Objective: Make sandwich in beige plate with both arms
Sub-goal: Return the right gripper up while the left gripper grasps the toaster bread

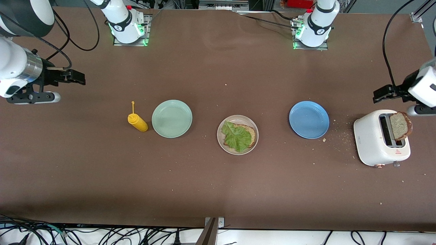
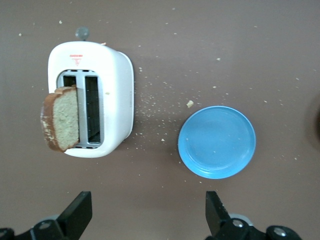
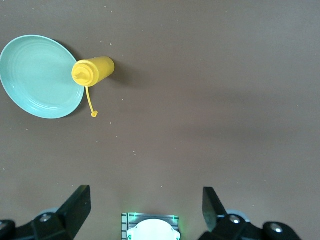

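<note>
The beige plate (image 1: 238,118) sits mid-table and holds a brown bread slice (image 1: 251,130) with a green lettuce leaf (image 1: 236,136) on top. A second bread slice (image 1: 400,126) stands up out of a slot of the white toaster (image 1: 374,139) at the left arm's end. It also shows in the left wrist view (image 2: 62,119), in the toaster (image 2: 115,90). My left gripper (image 1: 381,94) (image 2: 148,217) is open and empty, up over the table beside the toaster. My right gripper (image 1: 79,77) (image 3: 146,210) is open and empty, over bare table at the right arm's end.
A blue plate (image 1: 309,119) (image 2: 217,141) lies between the beige plate and the toaster, with crumbs around it. A mint-green plate (image 1: 171,118) (image 3: 35,75) and a yellow mustard bottle (image 1: 137,122) (image 3: 92,71) sit toward the right arm's end.
</note>
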`<state>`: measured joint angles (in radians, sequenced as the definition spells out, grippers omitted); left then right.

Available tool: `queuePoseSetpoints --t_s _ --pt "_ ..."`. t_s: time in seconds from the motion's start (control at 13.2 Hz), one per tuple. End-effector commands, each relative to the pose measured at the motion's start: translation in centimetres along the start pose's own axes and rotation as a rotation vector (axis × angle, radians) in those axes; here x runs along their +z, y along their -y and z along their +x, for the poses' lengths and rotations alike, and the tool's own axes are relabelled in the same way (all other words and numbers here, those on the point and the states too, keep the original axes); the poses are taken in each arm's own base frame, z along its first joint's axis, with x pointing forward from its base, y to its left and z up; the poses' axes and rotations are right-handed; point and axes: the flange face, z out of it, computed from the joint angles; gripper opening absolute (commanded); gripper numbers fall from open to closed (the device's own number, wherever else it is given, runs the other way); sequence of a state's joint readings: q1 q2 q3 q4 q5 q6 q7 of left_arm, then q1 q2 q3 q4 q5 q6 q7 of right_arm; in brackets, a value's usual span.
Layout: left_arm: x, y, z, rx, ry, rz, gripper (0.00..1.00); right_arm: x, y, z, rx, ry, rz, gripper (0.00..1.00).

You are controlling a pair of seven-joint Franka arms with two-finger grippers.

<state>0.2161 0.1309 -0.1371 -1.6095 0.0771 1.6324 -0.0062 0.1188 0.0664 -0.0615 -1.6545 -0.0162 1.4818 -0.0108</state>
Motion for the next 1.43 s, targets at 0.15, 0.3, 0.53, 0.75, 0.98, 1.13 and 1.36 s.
queuePoseSetpoints --t_s 0.15,0.3,0.53,0.75,0.98,1.13,1.36 --pt "3.7 9.5 4.5 0.065 -0.037 -0.005 1.00 -3.0 -0.3 -1.1 -0.015 -0.076 -0.018 1.00" --pt "5.8 11.7 5.3 0.078 -0.057 -0.008 1.00 -3.7 -0.3 -1.5 -0.015 -0.099 -0.018 1.00" --pt "9.3 14.6 6.3 0.122 -0.087 -0.012 1.00 -4.8 -0.3 -1.8 -0.016 -0.162 -0.020 1.00" --pt "13.4 14.6 6.0 0.106 -0.056 -0.032 0.95 -4.6 -0.2 -1.6 -0.014 -0.161 -0.015 1.00" --pt "16.2 15.5 5.6 0.089 -0.078 -0.023 0.42 -4.4 0.0 -1.0 -0.017 -0.178 -0.020 1.00" --pt "16.6 15.8 5.1 0.074 -0.041 -0.024 0.00 -3.8 0.1 -0.4 -0.019 -0.167 -0.016 1.00" --pt "16.5 16.2 4.7 0.085 -0.007 0.021 0.00 -3.8 0.2 -0.4 -0.019 -0.167 -0.014 1.00"
